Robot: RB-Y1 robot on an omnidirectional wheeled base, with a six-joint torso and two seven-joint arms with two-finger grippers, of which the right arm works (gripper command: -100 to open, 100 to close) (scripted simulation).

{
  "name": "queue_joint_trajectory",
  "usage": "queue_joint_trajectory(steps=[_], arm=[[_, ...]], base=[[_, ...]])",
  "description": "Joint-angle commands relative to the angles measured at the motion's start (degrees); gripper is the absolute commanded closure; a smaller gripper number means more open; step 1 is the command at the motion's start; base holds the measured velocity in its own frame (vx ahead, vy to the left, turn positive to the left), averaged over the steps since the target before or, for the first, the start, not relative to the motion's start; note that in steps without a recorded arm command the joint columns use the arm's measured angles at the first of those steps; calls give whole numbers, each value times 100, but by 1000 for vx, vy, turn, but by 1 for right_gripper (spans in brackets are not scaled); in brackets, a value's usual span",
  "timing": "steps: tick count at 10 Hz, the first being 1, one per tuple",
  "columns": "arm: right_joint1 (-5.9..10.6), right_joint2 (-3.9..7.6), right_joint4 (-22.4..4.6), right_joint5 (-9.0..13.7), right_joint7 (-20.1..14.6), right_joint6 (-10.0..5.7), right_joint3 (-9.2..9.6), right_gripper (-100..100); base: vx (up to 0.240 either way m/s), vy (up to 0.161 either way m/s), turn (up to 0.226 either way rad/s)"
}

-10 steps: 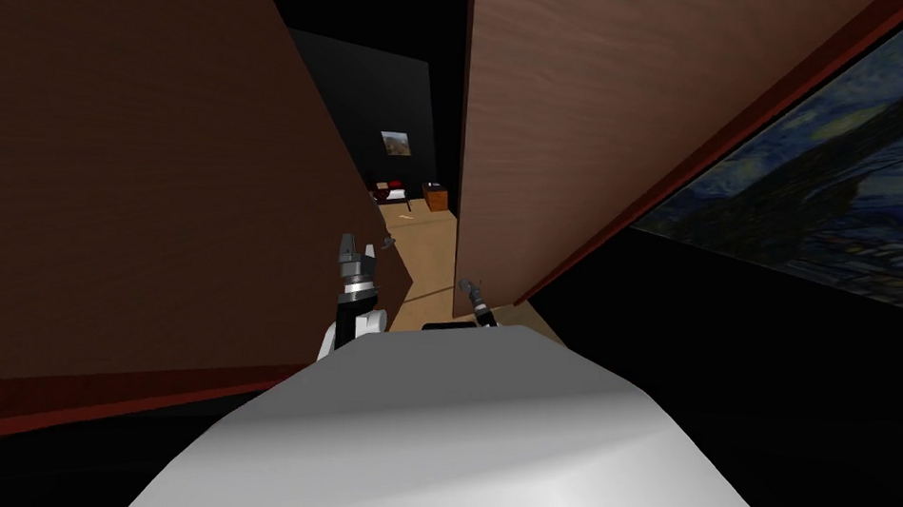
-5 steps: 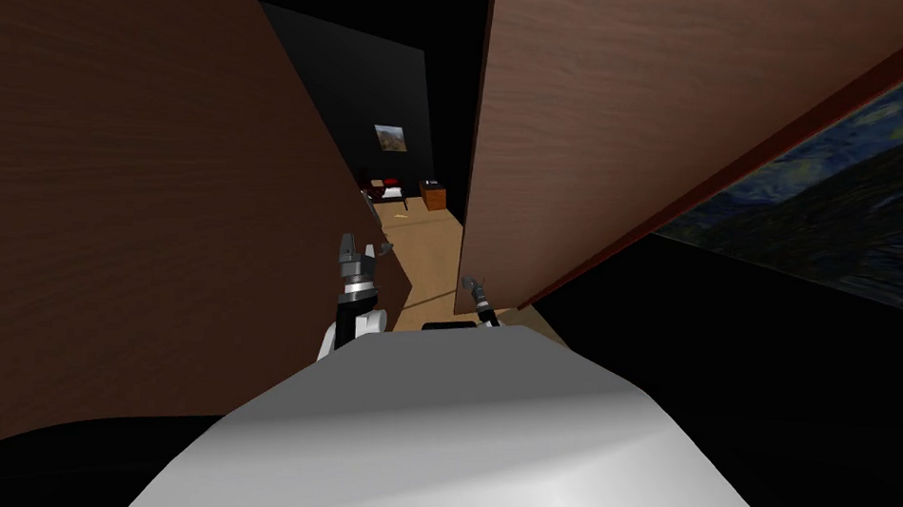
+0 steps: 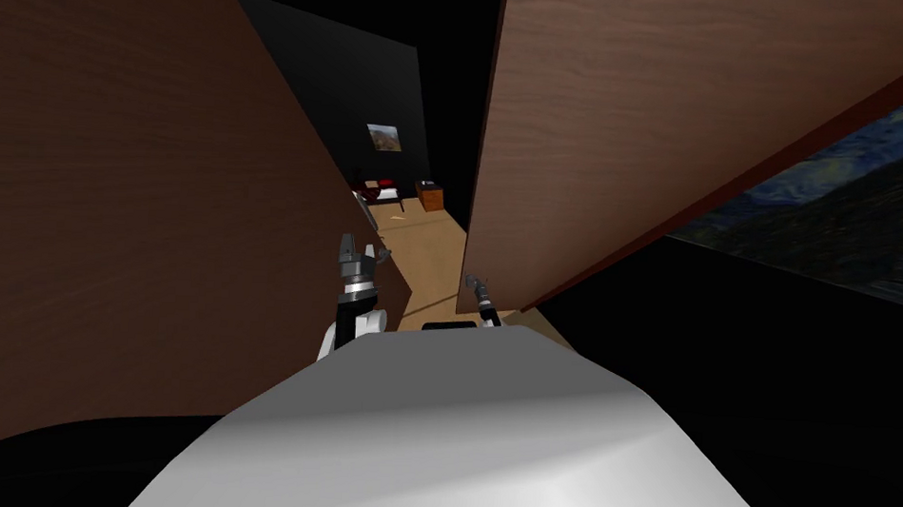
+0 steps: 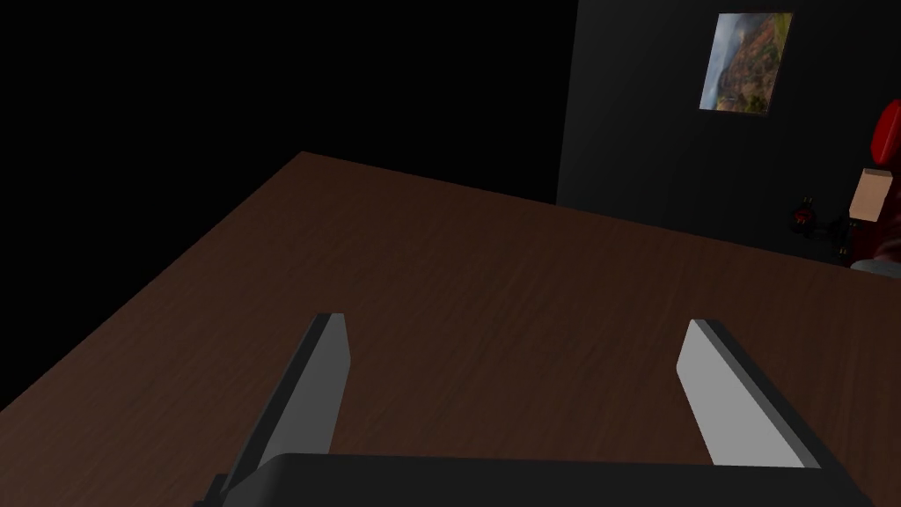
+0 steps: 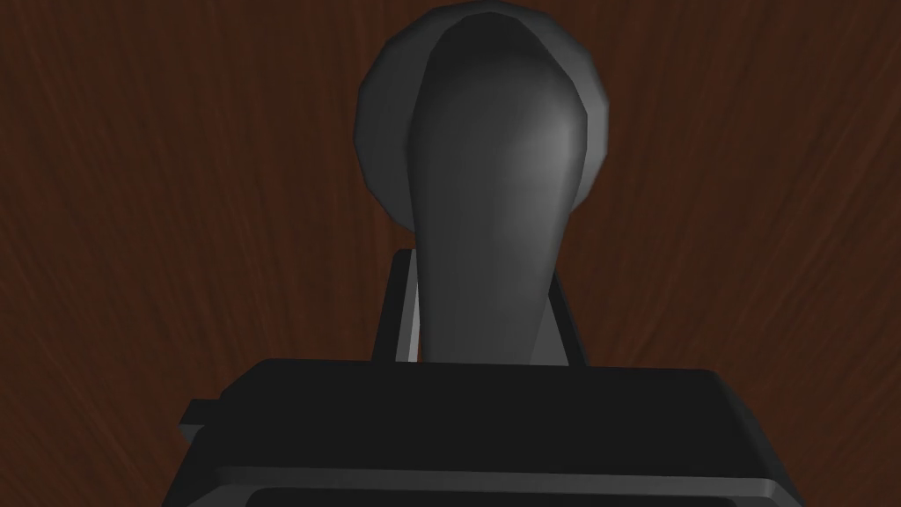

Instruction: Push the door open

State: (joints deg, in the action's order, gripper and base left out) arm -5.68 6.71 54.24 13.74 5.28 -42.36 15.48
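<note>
A brown wood-grain door (image 3: 617, 129) stands at the right of the head view, its near edge beside a narrow gap. My right gripper (image 3: 477, 287) is low at that edge. In the right wrist view the right gripper (image 5: 479, 308) is shut on a dark grey lever handle (image 5: 493, 194) that sits on the brown door face (image 5: 176, 194). My left gripper (image 3: 356, 251) is open beside another brown wood panel (image 3: 137, 204) on the left. Its open fingers (image 4: 308, 396) hang just over that brown surface (image 4: 493, 299) with nothing between them.
Through the gap lies a tan floor (image 3: 430, 254) leading to a dim room with a small wall picture (image 3: 383, 138), an orange cabinet (image 3: 431, 197) and red furniture (image 3: 376, 190). A dark blue painting (image 3: 842, 215) hangs on the right. Black areas lie above and at the lower right.
The door's edge has shifted right and the gap looks wider. The room beyond has drawn nearer as I moved forward, and the red strip at lower left has gone from view. Both grippers are unchanged.
</note>
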Motion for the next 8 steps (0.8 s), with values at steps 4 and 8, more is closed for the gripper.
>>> queue_joint_trajectory(steps=[4,8], arm=[[153,-45,-172,88,78,-70,-331,100],[247,-146,-295,179,187,-62,-688,100]], base=[[108,80,-62],[122,97,-77]])
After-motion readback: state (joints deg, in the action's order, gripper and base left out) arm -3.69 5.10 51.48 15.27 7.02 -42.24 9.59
